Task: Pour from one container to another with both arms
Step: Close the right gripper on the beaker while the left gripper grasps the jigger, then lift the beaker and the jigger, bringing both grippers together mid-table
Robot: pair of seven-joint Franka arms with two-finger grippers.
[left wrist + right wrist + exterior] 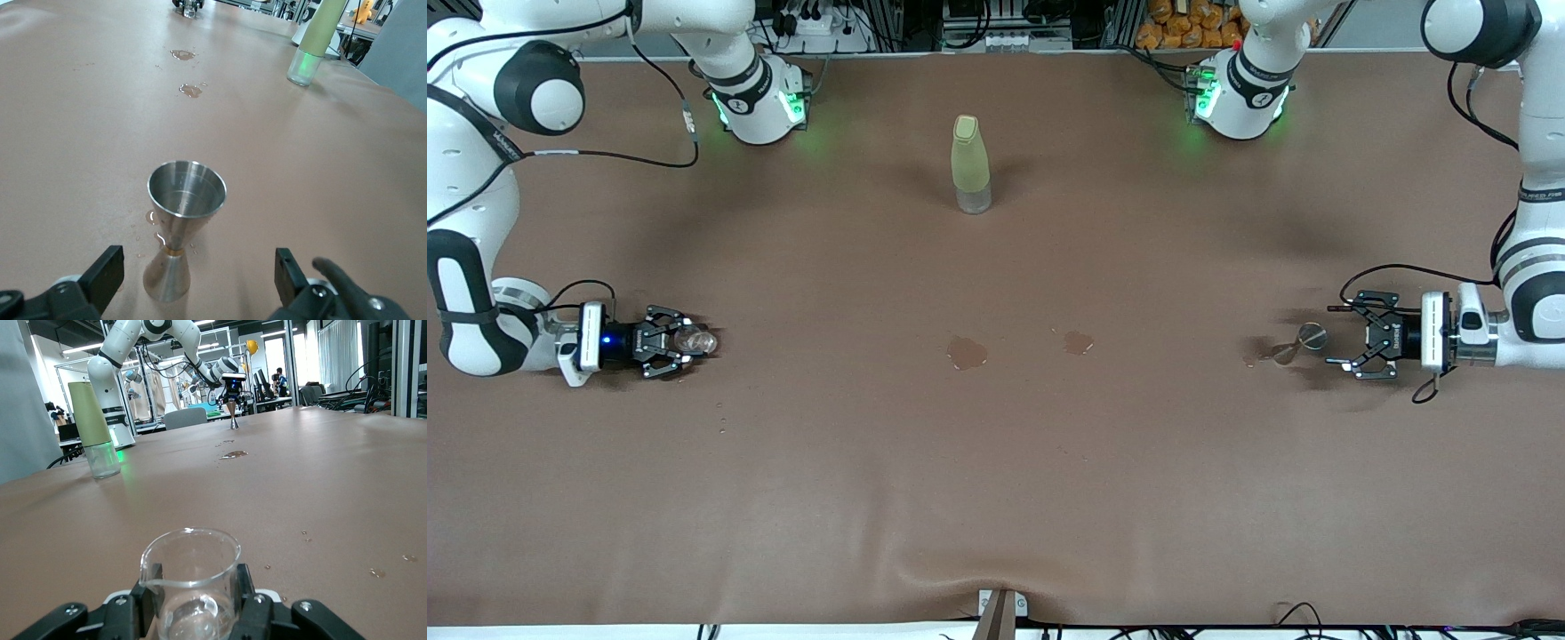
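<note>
The right arm is reaching out low along the desk (996, 462), stretched flat at its own end, and the right claw (679, 341) is squeezing tight on the little clear cup (191, 577). The cup is standing upright between the black fingers (148, 603), down by the desk top. The left arm is held up over its end of the desk, tipped downward, and the left claw (1343, 335) is standing wide apart with nothing in it. The other little cup (181, 217) is shiny like metal and shaped like an hourglass, wide at the top and thin in the middle. It is standing upright on the desk just in front of the left claw, and the fingers (107, 273) are not touching it. Two wet spots (967, 352) are sitting on the desk between the two claws. A tall yellow-green bottle (970, 164) is standing farther from the front camera, near the middle of the desk.
</note>
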